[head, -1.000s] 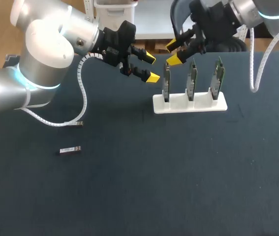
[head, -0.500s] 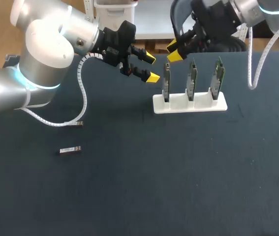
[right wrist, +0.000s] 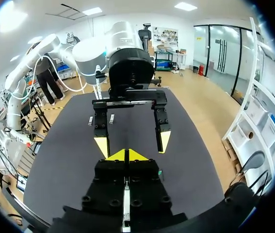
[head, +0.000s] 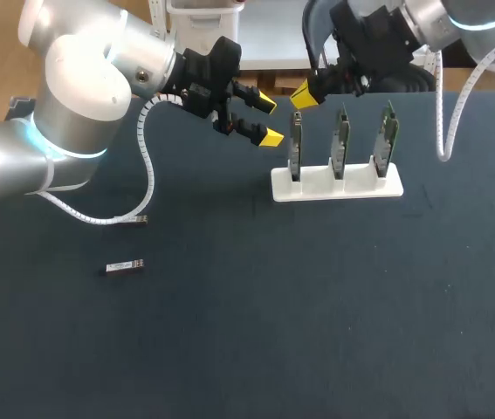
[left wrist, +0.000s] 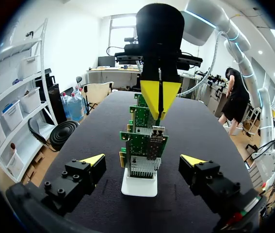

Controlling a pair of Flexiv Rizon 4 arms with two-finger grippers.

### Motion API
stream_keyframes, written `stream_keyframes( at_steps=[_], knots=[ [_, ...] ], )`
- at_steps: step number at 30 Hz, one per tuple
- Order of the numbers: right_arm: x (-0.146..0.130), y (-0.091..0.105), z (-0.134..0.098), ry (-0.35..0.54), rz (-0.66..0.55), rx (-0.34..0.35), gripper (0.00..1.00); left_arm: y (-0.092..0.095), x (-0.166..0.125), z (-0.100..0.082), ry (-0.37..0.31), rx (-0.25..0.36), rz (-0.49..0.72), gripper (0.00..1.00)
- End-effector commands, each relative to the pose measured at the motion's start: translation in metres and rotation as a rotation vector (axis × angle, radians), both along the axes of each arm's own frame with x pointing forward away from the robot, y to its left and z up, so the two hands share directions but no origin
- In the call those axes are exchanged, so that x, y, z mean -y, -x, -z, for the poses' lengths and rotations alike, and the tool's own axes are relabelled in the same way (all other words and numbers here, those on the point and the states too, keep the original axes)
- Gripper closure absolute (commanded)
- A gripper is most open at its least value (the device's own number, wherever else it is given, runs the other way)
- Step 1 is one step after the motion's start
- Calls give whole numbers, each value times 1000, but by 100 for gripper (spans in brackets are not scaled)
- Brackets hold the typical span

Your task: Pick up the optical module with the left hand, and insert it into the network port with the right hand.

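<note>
Two small silver-grey optical modules lie flat on the dark table (head: 230, 349), toward nine o'clock from the table's middle and well apart from both arms; another, I judge, is already in the leftmost board's port. Your left gripper (head: 269, 120), black with yellow tips, hangs up near the rack with its fingers spread and nothing between them; one module sits at about seven o'clock from it, so carry that arm down and across, then turn the wrist until the fingers straddle the module's long sides; close on the narrow width near its middle, leaving an end free for the hand-over. Mind the white coiled cable (head: 147, 175); the other module lies beside it, at twelve o'clock of the first. Your right gripper (head: 304, 96) has its tips pressed together, holding nothing, just above the leftmost of three upright green circuit boards (head: 340, 140) in a white slotted rack (head: 336, 186); it should lift clear and open before it receives anything.
</note>
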State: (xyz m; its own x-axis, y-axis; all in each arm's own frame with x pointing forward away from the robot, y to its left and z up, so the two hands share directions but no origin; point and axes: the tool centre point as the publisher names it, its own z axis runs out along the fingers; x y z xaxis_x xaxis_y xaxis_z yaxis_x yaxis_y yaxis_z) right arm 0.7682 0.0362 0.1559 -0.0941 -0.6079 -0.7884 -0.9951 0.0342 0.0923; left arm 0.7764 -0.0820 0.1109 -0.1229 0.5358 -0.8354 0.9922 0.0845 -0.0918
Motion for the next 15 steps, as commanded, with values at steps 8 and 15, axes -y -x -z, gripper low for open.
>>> stream_keyframes(
  at_steps=[8, 15],
  knots=[
    [-4, -3, 7, 12, 2, -10, 100, -2, 1, 0, -5, -4, 3, 0],
    [-3, -3, 12, 24, 3, -15, 100, -2, 1, 0, -5, -4, 3, 0]
  ],
)
